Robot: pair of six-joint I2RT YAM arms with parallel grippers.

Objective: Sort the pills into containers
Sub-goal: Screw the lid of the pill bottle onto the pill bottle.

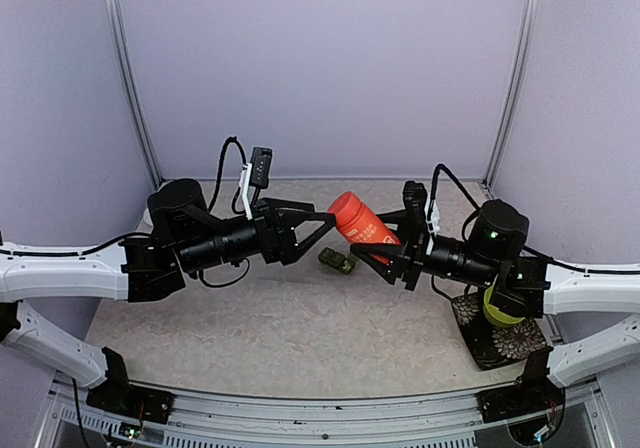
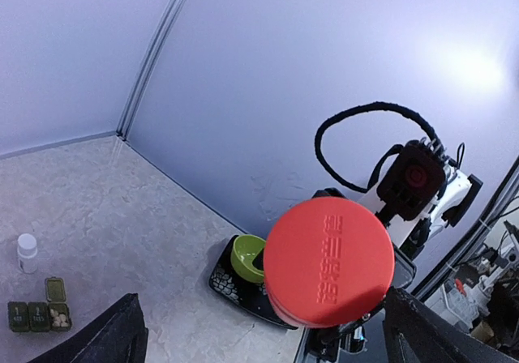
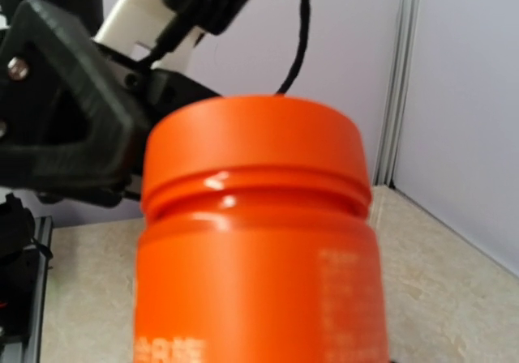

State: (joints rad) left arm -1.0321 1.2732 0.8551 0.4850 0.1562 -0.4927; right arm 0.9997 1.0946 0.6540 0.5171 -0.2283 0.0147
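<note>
My right gripper (image 1: 388,245) is shut on a red-orange bottle (image 1: 362,221) and holds it tilted above the table, its cap (image 2: 328,262) pointing at my left gripper (image 1: 318,232). The left gripper is open, with a finger (image 2: 109,337) on each side of the cap and not touching it. In the right wrist view the bottle (image 3: 255,249) fills the frame and hides that gripper's fingers. The containers, a dark green pill box (image 1: 337,260), lie on the table below the bottle. One end compartment stands open with pale pills (image 2: 58,319) inside.
A lime-green bowl (image 2: 247,258) sits on a dark patterned tray (image 1: 500,343) at the right, under my right arm. A small white bottle (image 2: 27,252) stands near the pill box. Walls close in the table's back and sides.
</note>
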